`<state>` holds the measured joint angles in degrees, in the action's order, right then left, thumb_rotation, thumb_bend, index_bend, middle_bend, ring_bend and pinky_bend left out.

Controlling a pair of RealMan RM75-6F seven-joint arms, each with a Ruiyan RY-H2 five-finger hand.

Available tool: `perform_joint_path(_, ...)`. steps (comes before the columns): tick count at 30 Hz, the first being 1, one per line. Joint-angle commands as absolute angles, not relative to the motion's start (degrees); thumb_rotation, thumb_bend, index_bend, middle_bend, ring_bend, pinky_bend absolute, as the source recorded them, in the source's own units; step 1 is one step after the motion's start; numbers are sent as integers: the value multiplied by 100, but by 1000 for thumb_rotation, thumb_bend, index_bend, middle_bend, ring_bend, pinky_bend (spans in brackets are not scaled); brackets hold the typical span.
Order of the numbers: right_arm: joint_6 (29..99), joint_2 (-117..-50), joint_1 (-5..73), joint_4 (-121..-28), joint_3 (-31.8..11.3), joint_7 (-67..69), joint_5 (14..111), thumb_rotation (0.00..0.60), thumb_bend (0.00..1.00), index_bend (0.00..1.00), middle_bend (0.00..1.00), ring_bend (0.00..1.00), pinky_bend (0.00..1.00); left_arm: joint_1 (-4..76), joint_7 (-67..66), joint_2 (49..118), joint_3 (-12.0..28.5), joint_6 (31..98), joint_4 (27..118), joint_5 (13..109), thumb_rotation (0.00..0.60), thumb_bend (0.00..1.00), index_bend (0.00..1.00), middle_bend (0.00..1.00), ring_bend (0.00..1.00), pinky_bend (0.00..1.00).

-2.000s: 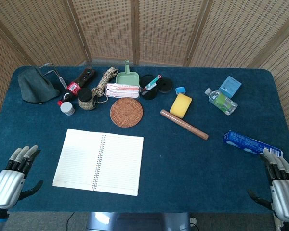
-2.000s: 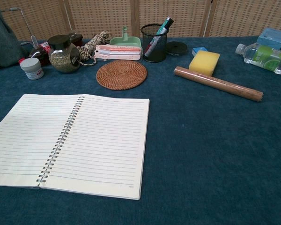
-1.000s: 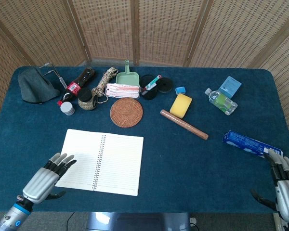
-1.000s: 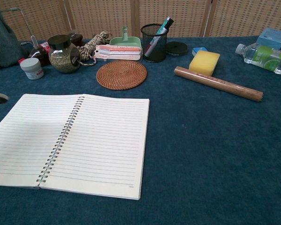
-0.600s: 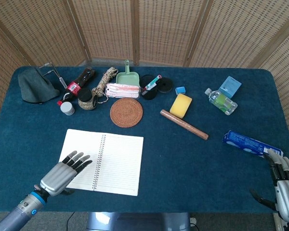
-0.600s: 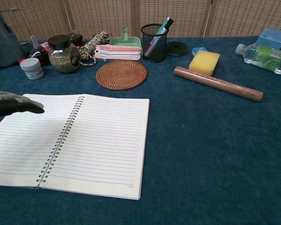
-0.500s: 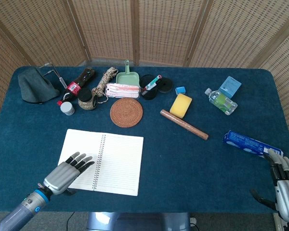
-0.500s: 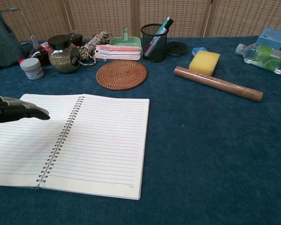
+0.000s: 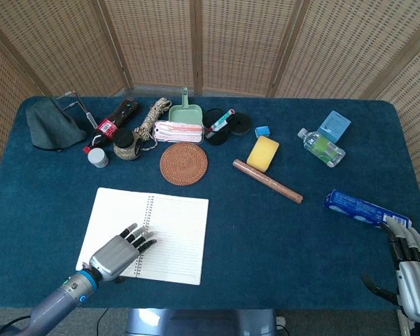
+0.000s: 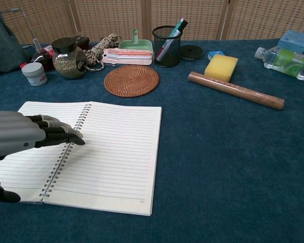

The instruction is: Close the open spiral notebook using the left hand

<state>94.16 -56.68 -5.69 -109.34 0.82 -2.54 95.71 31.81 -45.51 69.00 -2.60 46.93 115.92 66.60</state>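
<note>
1. The spiral notebook [image 9: 144, 238] lies flat and fully open near the front edge of the worktop [image 9: 266, 238], left of centre. Both lined pages face up. No page or cover is lifted, so the closing itself has not begun.

2. The left hand [image 9: 119, 254] hangs over the left page with its fingers stretched out and slightly apart, their tips over the spiral binding [image 10: 66, 151]. It grasps nothing. Whether the palm or fingertips touch the paper cannot be told from either view; in the chest view the hand looks a little above the page.

3. The thumb shows low at the near left corner of the notebook in the chest view, pointing away from the fingers. It is not hooked under any edge.

4. The right hand [image 9: 409, 269] sits at the front right corner of the worktop, well apart from the notebook, fingers loosely extended and empty.

5. Judged stage: reach done, grasp not made. What is left is to catch one outer edge, swing that half over the binding, and lay it on the other.

6. Orientation: the binding is the long axis, running from the front edge toward the back edge, tilted a little to the right at its far end. Pages spread left and right of it.

7. The woven coaster [image 9: 183, 164] lies just behind the notebook, apart from it.
</note>
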Motion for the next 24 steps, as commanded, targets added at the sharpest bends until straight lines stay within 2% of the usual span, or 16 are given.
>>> perform_joint_path(1, 9432, -5660, -574, -10936, 77, -236, 9566, 600, 195, 0, 0, 0, 0, 3322, -4886, 7022, -380, 4802, 11652, 6421, 600, 37, 56, 30, 0, 0)
perform_joint_path(16, 9404, -5652, -568, -10961, 102, -233, 9598, 600, 197, 0, 0, 0, 0, 3462, -5679, 6916, -1170, 5349, 12060, 5827, 600, 37, 66, 71, 0, 0)
perform_joint_path(24, 9396, -5676, -568, -10960, 112, -285, 9616, 600, 196, 0, 0, 0, 0, 3279, -5024, 6423, -1608, 5355, 12179, 6538, 600, 37, 73, 85, 0, 0)
